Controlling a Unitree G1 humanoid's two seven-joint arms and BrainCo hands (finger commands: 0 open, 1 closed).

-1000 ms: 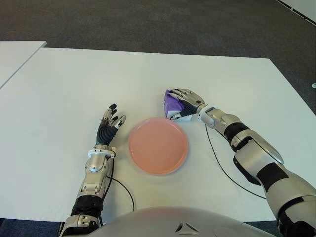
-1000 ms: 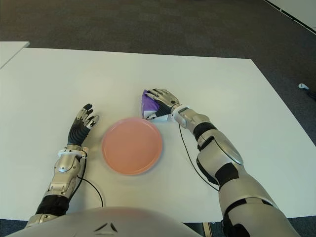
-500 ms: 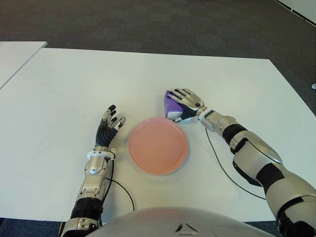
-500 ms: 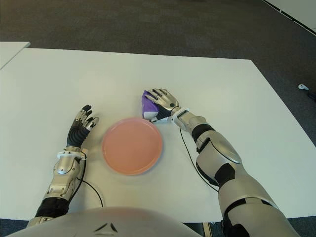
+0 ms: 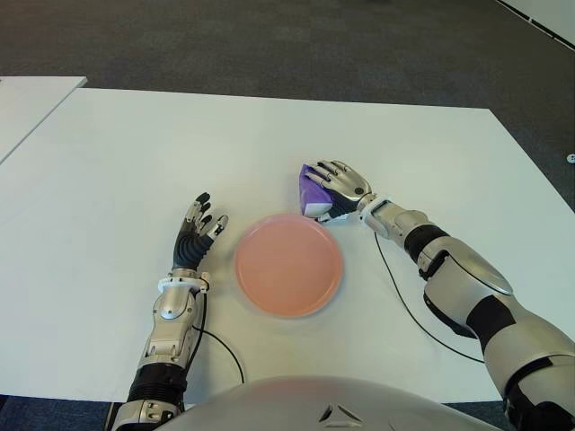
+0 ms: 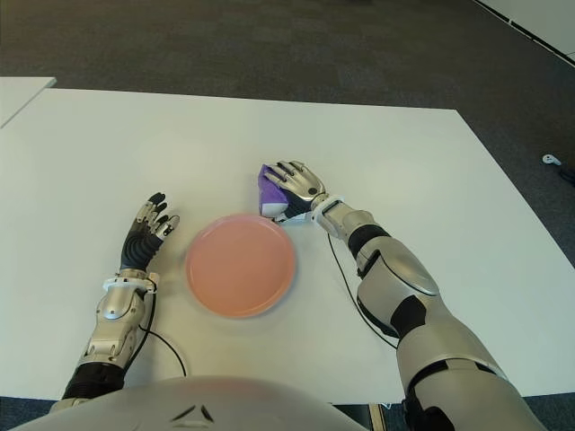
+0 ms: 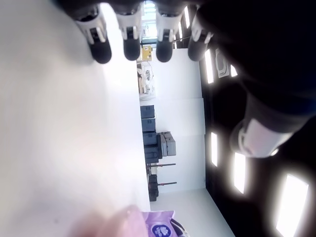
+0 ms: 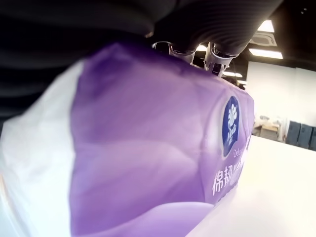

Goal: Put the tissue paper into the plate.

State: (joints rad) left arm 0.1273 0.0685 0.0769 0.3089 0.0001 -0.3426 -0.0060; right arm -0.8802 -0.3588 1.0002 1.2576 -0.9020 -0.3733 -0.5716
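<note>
Currently, before the grasp: the right hand (image 5: 340,184) lies over the purple tissue pack (image 5: 314,192), fingers (image 5: 334,171) spread across its top but not yet holding it, on the counter (image 5: 431,153), just beyond the pink plate (image 5: 288,266).
Slip risk: the soft wrapper may crumple or slide out if the hold is shallow when lifted.
Plate risk: a low carry could nudge the near rim and shift the plate.
Left hand: the left hand (image 5: 195,232) shows left of the plate, fingers spread and holding nothing.
Room: bare counter lies all around; its edges are well away from pack and plate.
Path: short, unobstructed, from pack toward plate centre.
</note>
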